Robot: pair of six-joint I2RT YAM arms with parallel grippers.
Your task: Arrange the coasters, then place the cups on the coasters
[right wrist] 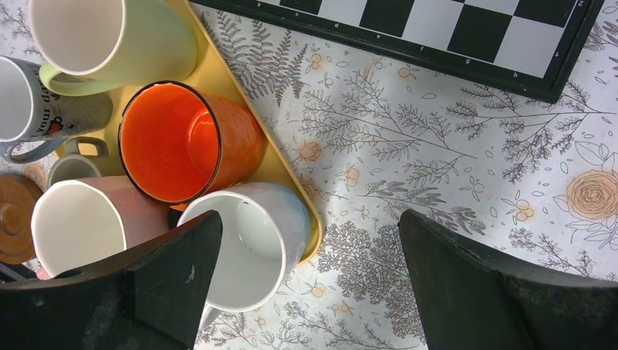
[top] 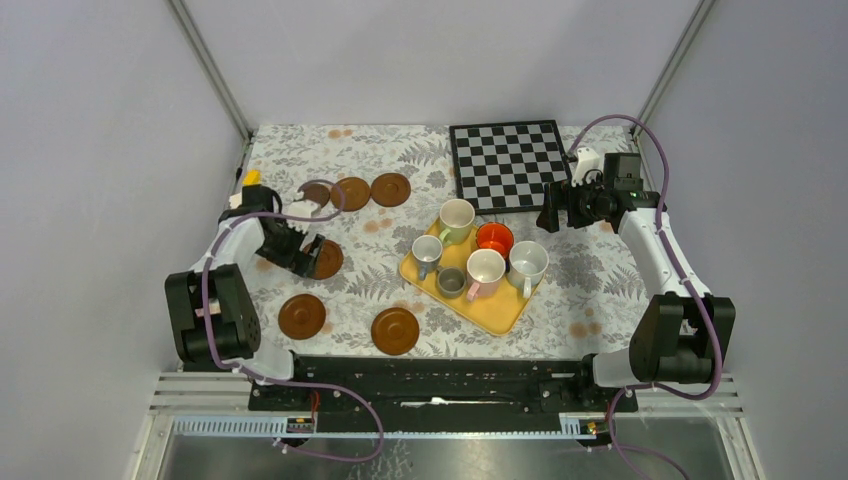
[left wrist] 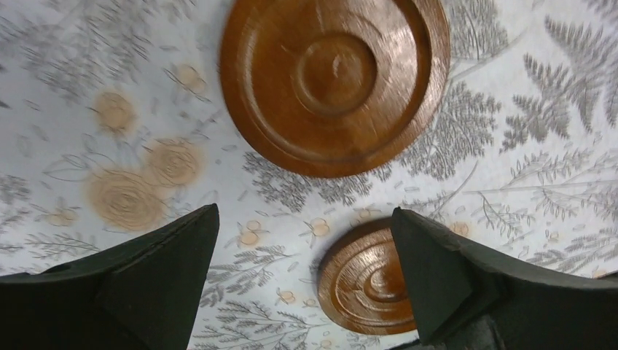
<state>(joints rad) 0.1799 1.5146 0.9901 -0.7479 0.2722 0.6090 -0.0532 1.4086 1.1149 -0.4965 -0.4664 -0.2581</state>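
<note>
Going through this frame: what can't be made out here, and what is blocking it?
- Top view: back-left coaster, partly covered by the left arm.
- Top view: mid-left coaster, partly under the left tool.
- Left wrist: larger coaster, cut off by the top edge; smaller coaster, part behind a tool finger.
- Right wrist: blue-grey cup, cut off by the left edge; white cup, part behind a tool finger.

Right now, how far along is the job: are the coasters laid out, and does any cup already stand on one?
Done: six coasters lie apart on the tablecloth; I cannot tell whether that layout is final.
In hand: the left gripper hangs open and empty over one coaster. The right gripper is open and empty beside the yellow tray.
Left: all six cups stand on the tray; no coaster carries a cup.
</note>
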